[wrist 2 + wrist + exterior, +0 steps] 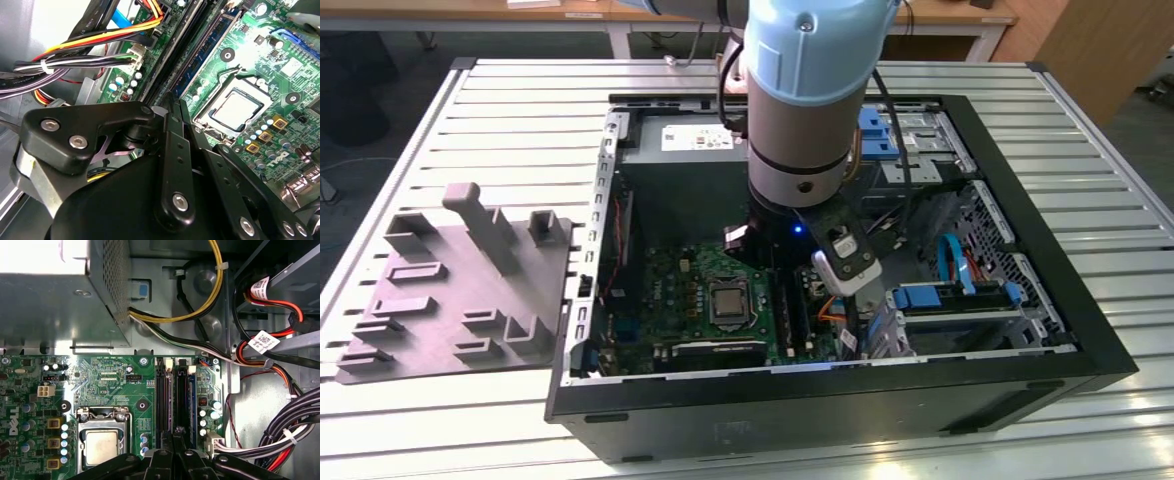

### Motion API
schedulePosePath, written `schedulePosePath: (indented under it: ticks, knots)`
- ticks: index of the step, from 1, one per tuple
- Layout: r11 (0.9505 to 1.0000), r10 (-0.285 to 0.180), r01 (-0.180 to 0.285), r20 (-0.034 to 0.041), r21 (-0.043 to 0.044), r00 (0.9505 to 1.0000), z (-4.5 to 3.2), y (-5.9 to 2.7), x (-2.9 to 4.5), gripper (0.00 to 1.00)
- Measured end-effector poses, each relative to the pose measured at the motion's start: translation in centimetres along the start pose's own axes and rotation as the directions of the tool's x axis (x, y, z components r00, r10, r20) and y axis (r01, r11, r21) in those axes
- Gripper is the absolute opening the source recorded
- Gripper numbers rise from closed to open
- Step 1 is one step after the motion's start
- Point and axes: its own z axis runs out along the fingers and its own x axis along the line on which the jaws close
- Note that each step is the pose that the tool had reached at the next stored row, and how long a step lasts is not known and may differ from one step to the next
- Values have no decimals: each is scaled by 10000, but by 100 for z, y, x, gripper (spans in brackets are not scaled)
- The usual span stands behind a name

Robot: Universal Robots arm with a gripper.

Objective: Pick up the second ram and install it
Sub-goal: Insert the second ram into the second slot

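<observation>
My arm [807, 100] hides back right part of motherboard [674, 290] in exterior view. One end of memory slots [165, 390] lost behind my end effector [176, 431] in first wrist view; grip unclear.

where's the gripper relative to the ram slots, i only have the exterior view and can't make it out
Observer: In the first wrist view the gripper hangs over the black slots, beside the processor socket.
Operator: is a stick in
Observer: A blue ram stick sits in the slot farthest from the socket.
Operator: open or shut
Observer: Shut, in both wrist views. I can't tell whether it touches the stick.
</observation>
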Motion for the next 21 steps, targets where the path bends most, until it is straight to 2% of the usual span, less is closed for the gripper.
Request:
schedulePosePath:
  ticks: [21]
  knots:
    - [10000, -2, 2, 21, 2, 10000, 9, 10, 14, 12]
